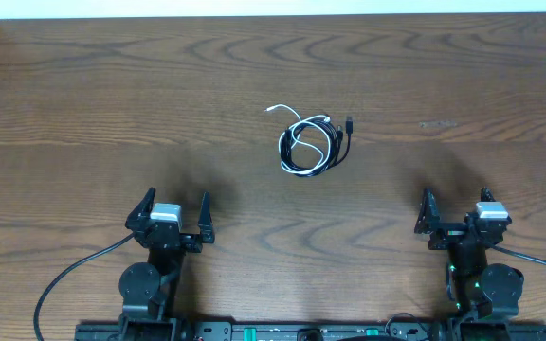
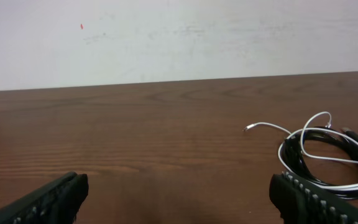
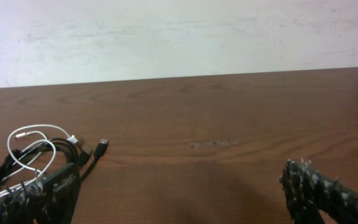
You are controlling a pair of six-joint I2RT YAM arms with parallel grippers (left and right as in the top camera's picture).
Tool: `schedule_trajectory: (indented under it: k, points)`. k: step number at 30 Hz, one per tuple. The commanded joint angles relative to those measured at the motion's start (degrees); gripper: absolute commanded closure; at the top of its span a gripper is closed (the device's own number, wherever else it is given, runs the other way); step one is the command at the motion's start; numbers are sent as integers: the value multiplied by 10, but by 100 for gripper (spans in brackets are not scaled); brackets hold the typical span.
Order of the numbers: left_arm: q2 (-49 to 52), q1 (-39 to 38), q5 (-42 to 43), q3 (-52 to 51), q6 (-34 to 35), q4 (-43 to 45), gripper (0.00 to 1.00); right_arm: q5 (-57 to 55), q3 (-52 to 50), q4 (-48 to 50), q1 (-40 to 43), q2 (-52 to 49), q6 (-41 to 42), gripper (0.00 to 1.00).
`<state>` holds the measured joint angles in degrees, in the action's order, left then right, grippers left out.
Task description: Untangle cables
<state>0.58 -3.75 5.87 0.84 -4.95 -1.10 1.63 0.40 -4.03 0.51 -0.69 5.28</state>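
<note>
One small tangle of cables (image 1: pixel 309 147) lies on the wooden tabletop (image 1: pixel 83 95). It sits about midway between the left and right edges and somewhat nearer the far edge than the near one. A thin white cable (image 1: pixel 295 142) is looped in among thin black cables (image 1: pixel 336 147), all coiled into one roundish bundle. A loose white end (image 1: pixel 273 108) trails out from the bundle toward the far left. A small black plug (image 1: pixel 349 123) sticks out on its far right side.

Your left gripper (image 1: pixel 175 202) sits close to the near edge, left of the bundle and well apart from it. Its jaws are spread wide and grasp nothing. In the left wrist view, bare wood shows between the two dark fingers, and the bundle lies ahead, just beyond the right-hand finger.

Your right gripper (image 1: pixel 456 204) sits close to the near edge on the right, also well apart from the bundle. Its jaws are released as well, with nothing between them. In the right wrist view, the bundle lies ahead beside the left-hand finger, and the plug points out across the wood.

Thick black cords (image 1: pixel 64 275) curve away from the grippers toward the near edge. A pale wall (image 2: pixel 179 37) rises beyond the far edge.
</note>
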Motion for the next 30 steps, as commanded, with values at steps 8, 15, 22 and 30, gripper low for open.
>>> schedule_trajectory:
  k: [8, 15, 22, 30]
  points:
    - [-3, 3, 12, -6, -4, -24, 2, 4, -1, -3, 3, 3, 20, 1]
    - [7, 3, 42, 2, -3, -28, 2, 11, -1, -2, 3, 3, 20, 1]
    - [103, 3, 62, 100, 9, -103, 2, 81, 19, -25, 3, 0, 23, 1]
    - [305, 3, 107, 296, 9, -189, 2, 95, 149, -129, 4, -62, 29, 1]
